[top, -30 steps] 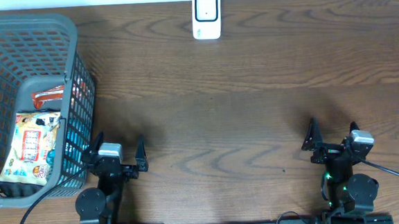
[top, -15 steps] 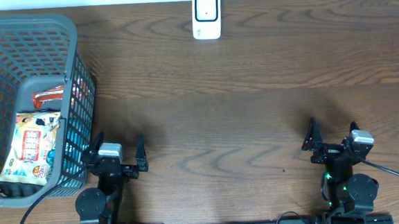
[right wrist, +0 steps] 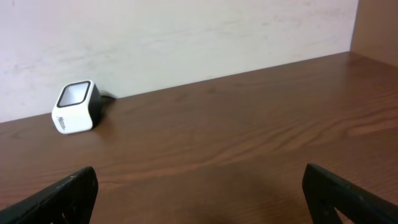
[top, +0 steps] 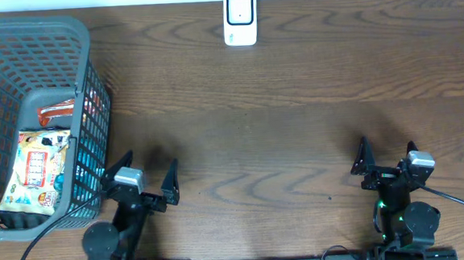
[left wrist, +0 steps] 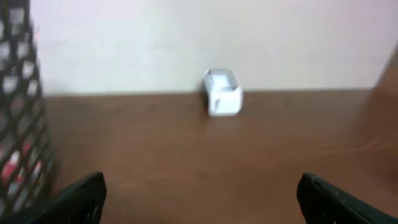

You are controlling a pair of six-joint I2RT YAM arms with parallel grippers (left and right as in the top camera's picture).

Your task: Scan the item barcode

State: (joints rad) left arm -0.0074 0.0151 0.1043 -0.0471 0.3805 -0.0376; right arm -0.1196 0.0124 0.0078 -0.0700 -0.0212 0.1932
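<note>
Tabletop [top: 296, 126]: brown wood.
Basket [top: 48, 32]: grey mesh, far left, just beside the left jaws.
Left jaws: spread wide, holding nothing.
Right jaws: spread wide, holding nothing, well apart from the basket.
Packet [top: 37, 170]: lies in the basket, left of the left jaws.
Scanner [top: 240, 19]: white, at the far edge.

Bright, even overhead light; soft shadows on counter [top: 295, 102] right of basket [top: 91, 90]. Blurred throughout in left wrist view, scanner [left wrist: 222, 93] smeared. Sharp in right wrist view.
</note>
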